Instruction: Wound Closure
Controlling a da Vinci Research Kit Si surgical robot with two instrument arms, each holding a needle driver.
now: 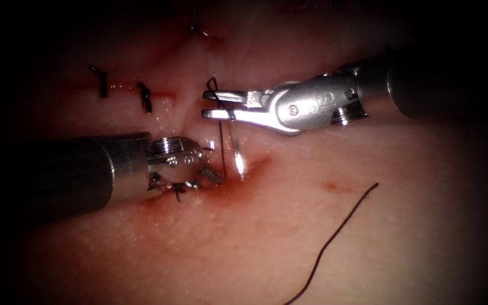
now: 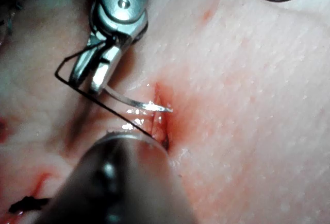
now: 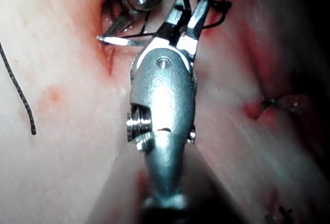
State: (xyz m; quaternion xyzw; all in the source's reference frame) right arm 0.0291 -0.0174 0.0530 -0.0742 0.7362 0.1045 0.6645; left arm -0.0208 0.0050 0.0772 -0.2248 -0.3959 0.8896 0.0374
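- Right tool (image 1: 217, 105), entering from the right side: jaws look slightly parted, and the needle (image 1: 236, 152) hangs beside them, not gripped; dark thread (image 1: 221, 148) loops around the jaw tips
- Needle: its shaft runs down from the right tool towards the cut (image 1: 244, 169); the bright point sits at the red, wet margin of the tissue (image 1: 402, 226); in the left wrist view the point (image 2: 164, 109) appears to lie free over the cut rather than buried, though this cannot be settled for certain
- Left tool (image 1: 207, 172): tip low against the tissue on the left side of the cut; whether its jaws are parted or clenched, and whether they hold anything, cannot be told
- Finished stitches (image 1: 144, 97) lie along the cut further left; a loose piece of thread (image 1: 334, 237) rests well apart on the right
- Risks, as judged: the needle, not gripped, may swivel or slip; thread wound about the jaws may snag or fray under tension; the point, so close to the left tool, may scrape it or tear the soft edge
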